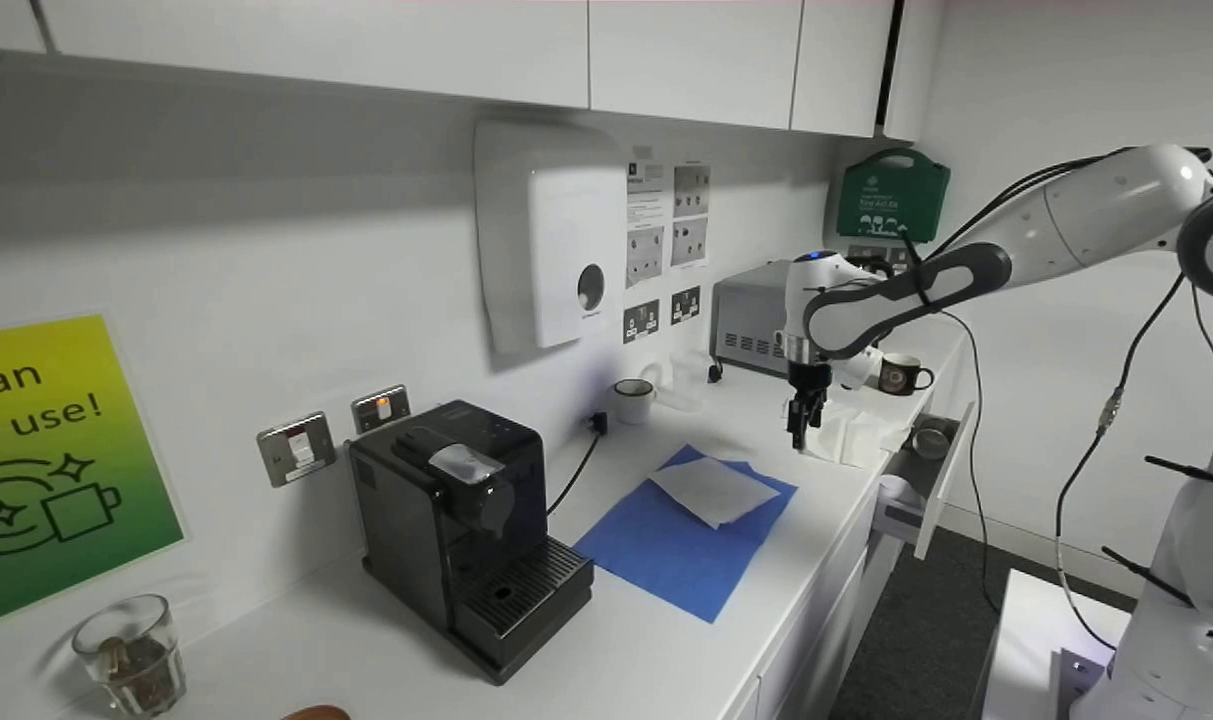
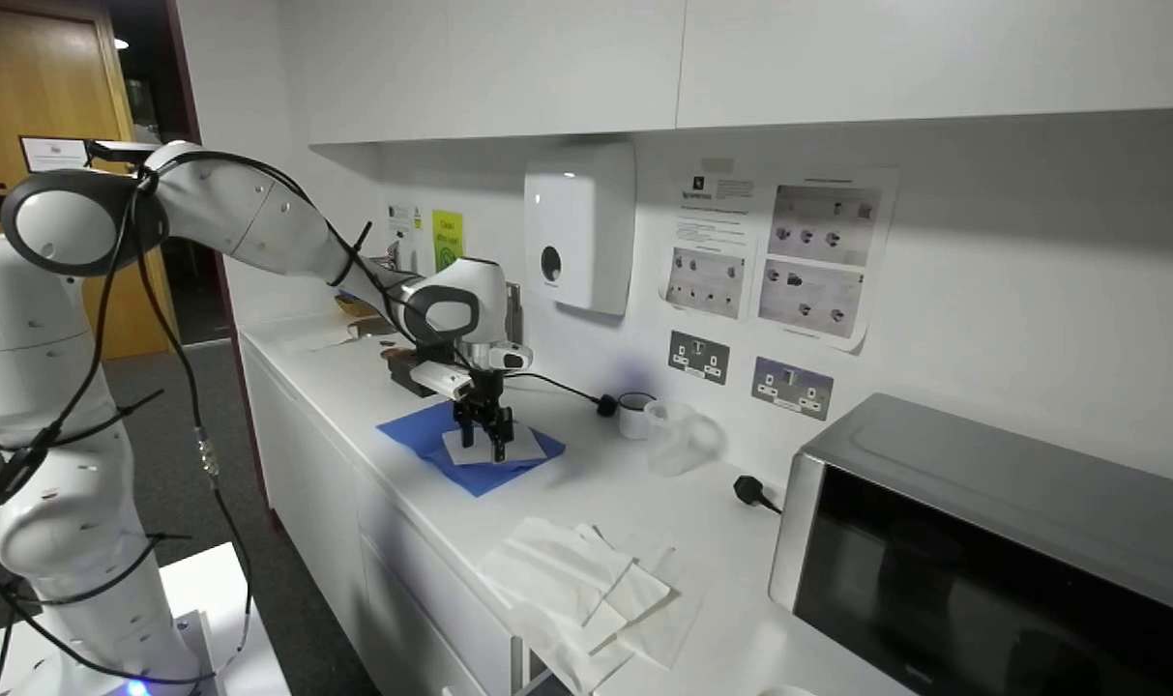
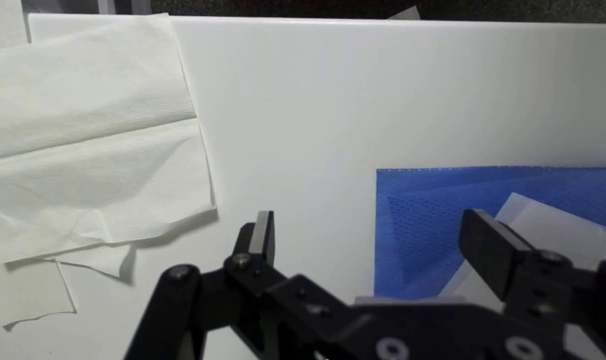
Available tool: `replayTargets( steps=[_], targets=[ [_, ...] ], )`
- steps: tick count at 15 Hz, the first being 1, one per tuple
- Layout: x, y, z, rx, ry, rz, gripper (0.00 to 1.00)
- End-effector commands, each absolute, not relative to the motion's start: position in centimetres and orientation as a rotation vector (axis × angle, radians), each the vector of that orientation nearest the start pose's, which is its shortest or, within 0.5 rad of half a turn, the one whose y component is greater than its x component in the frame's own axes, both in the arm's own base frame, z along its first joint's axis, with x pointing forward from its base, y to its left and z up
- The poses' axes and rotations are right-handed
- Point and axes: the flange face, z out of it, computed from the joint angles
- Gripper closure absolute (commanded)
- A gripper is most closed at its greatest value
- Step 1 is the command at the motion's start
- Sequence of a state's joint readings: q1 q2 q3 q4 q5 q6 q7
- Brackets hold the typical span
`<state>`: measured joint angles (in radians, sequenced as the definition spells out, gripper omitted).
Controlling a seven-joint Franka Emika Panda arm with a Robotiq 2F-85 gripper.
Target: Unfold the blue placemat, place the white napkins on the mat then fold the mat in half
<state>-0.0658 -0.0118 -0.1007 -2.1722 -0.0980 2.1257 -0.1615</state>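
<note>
The gripper (image 3: 370,237) hangs above the counter (image 3: 293,115), spread wide and holding nothing. In an exterior view, the mat (image 1: 666,565) lies right of the coffee machine (image 1: 466,530), a napkin (image 1: 714,490) on its far part; more napkins (image 1: 851,437) lie farther right.

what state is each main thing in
Black two-finger gripper, open, empty
Thin blue rectangular placemat, lying flat
Thin white napkin paper, lying on the placemat
Creased white paper sheets, overlapping
White drawer, open
Grey metal microwave, door shut
Black plug beside it, unplugged
Silver wall switch, orange light on
Clear glass tumbler, partly filled
</note>
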Motion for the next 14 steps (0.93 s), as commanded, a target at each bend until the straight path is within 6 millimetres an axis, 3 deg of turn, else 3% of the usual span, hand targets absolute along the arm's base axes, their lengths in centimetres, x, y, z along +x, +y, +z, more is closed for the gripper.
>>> replayTargets(
  steps=[1, 8, 14],
  targets=[
    [51.7, -11.6, 39.1, -3.235, 0.031, -0.02, 0.0],
    [52.1, -15.2, 36.7, -3.231, 0.208, -0.059, 0.0],
    [52.4, -16.5, 34.2, -3.272, 0.289, -0.005, 0.0]
  ],
)
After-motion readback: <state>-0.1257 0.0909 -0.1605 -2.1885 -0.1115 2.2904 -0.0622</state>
